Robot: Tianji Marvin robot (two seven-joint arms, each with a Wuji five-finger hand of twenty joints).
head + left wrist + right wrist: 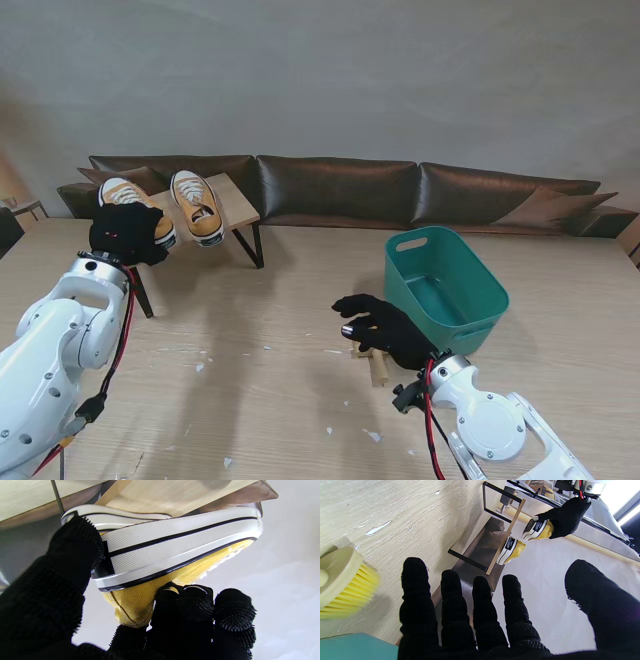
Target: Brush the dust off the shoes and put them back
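Observation:
Two yellow canvas shoes with white soles are at the far left, one on a small wooden rack (238, 208) and one held above it. My left hand (126, 236) is shut on the heel of the left shoe (122, 192); in its wrist view the thumb presses the sole of that shoe (180, 550) and the fingers (190, 610) press its canvas upper. The other shoe (197, 206) lies on the rack. My right hand (386, 328) hovers open, fingers spread, over a brush (373, 364) lying on the table. The brush (342, 580) has yellow bristles.
A teal plastic bin (470, 300) stands right of my right hand, its corner (357, 647) showing in the right wrist view. The rack has black metal legs (256, 245). White flecks (371, 435) dot the wooden table. A dark sofa (400, 190) runs behind.

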